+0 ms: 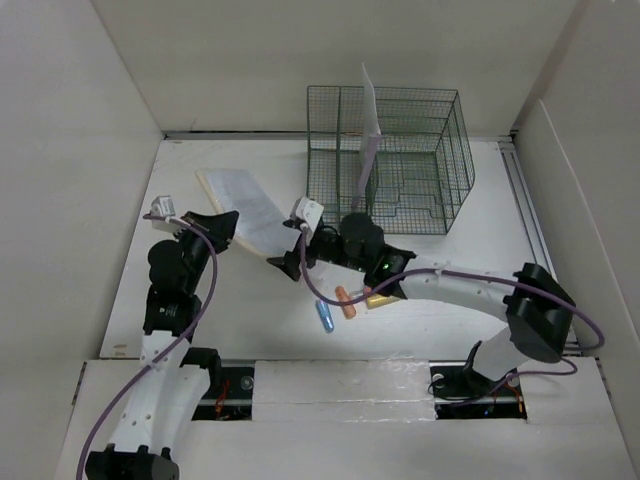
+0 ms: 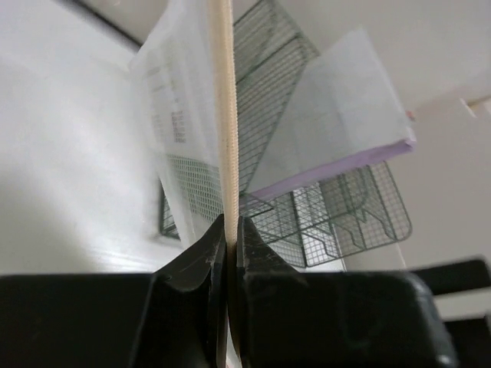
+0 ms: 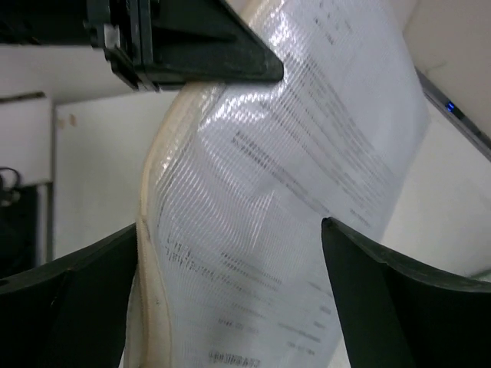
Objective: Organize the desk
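Observation:
A translucent mesh document pouch with a beige zip edge and a printed sheet inside is held above the white desk. My left gripper is shut on its beige edge; in the left wrist view the edge stands upright between the closed jaws. My right gripper is open at the pouch's other end. In the right wrist view its fingers straddle the pouch without pressing it, and the left gripper shows at the top.
A dark green wire-mesh basket stands at the back with a lilac folder upright in it, also in the left wrist view. A blue pen, an orange pen and a small yellow item lie under the right arm.

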`<control>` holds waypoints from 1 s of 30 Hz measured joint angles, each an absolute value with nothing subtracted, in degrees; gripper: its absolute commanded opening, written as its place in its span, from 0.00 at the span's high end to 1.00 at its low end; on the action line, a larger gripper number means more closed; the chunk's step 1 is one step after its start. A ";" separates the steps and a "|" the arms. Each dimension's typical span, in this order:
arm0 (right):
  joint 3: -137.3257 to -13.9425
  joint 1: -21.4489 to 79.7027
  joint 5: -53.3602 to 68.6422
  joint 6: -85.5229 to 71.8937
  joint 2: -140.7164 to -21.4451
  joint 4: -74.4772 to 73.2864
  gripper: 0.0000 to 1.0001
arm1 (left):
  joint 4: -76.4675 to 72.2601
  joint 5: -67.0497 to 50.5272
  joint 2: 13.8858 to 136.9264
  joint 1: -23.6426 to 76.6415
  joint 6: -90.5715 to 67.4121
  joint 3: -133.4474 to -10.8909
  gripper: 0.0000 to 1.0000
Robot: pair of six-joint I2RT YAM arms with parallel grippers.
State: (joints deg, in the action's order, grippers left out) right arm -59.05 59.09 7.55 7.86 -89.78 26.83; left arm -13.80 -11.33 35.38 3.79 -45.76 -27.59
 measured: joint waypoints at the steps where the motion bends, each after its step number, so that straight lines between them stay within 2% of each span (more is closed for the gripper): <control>1: -59.96 57.91 10.52 7.31 -88.36 25.71 0.03 | -13.98 -12.43 34.52 3.77 -44.75 -28.29 1.00; 7: -65.54 48.31 27.29 2.74 -83.33 22.70 0.00 | -14.83 -21.26 31.83 3.81 -40.53 -33.17 1.00; 11: -70.91 40.95 36.40 -3.16 -85.78 22.52 0.00 | -15.62 -27.99 30.81 3.81 -38.94 -36.97 1.00; 19: -71.61 35.83 44.29 -13.04 -89.19 25.23 0.00 | -21.85 -40.32 29.58 3.81 -39.72 -47.13 1.00; 25: -67.20 33.63 52.97 -23.44 -89.21 41.85 0.00 | -27.94 -45.50 27.16 3.81 -42.92 -48.80 1.00; 30: -66.26 31.81 62.15 -40.49 -92.05 62.04 0.00 | -30.57 -47.64 27.11 3.81 -45.60 -48.75 1.00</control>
